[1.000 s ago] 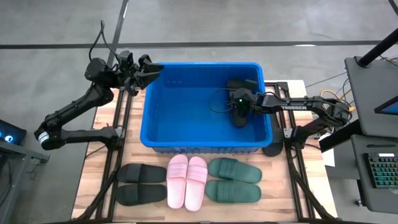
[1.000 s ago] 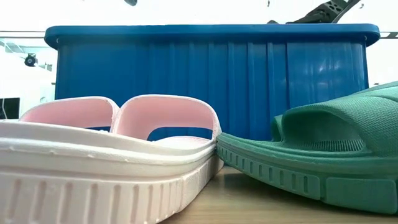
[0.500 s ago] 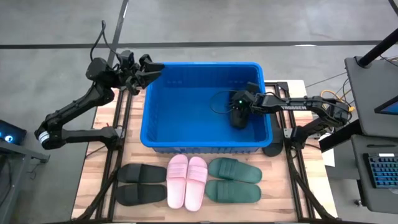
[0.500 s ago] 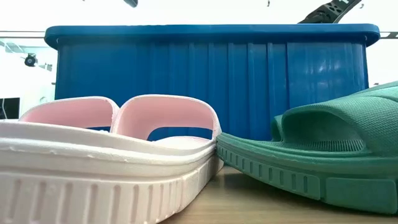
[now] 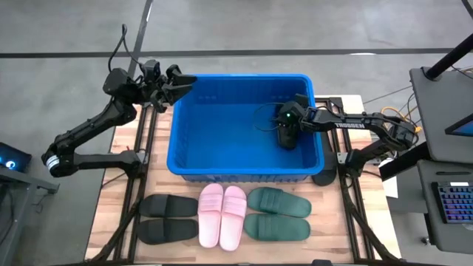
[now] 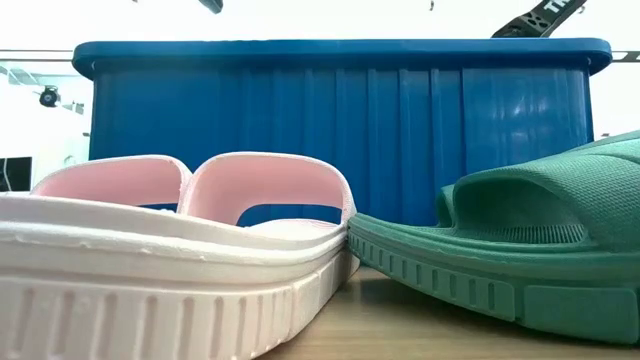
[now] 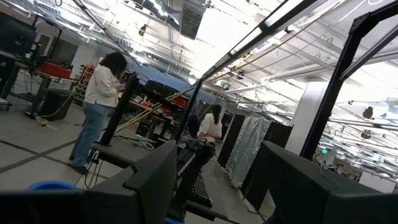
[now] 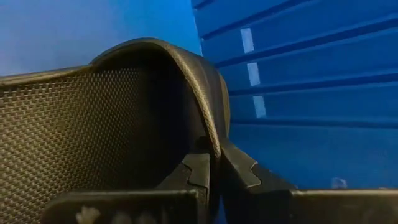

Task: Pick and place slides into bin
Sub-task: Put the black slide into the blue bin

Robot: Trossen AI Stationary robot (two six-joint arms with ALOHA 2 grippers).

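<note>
My right gripper (image 5: 285, 125) reaches down inside the blue bin (image 5: 244, 168) near its right wall, shut on a black slide (image 5: 287, 138). The slide's mesh-lined strap (image 8: 124, 106) fills the right wrist view. Three pairs lie side by side on the table in front of the bin, soles down: black slides (image 5: 167, 219), pink slides (image 5: 222, 215) and green slides (image 5: 278, 213). My left gripper (image 5: 177, 80) hangs open over the bin's far left corner, tipped upward, with nothing between its fingers (image 7: 155, 186). My right gripper pinches the edge of the black slide's strap (image 8: 214, 140) between its two fingers (image 8: 198, 169). The fingers slant down into the bin from the table's right side. The slide hangs below them inside the bin; whether its lower end touches the bin floor I cannot tell.
The bin's tall ribbed wall (image 6: 340, 130) stands right behind the pink slides (image 6: 170, 260) and green slides (image 6: 510, 250). Bare wood shows left and right of the row. People stand in the room beyond the table (image 7: 96, 106).
</note>
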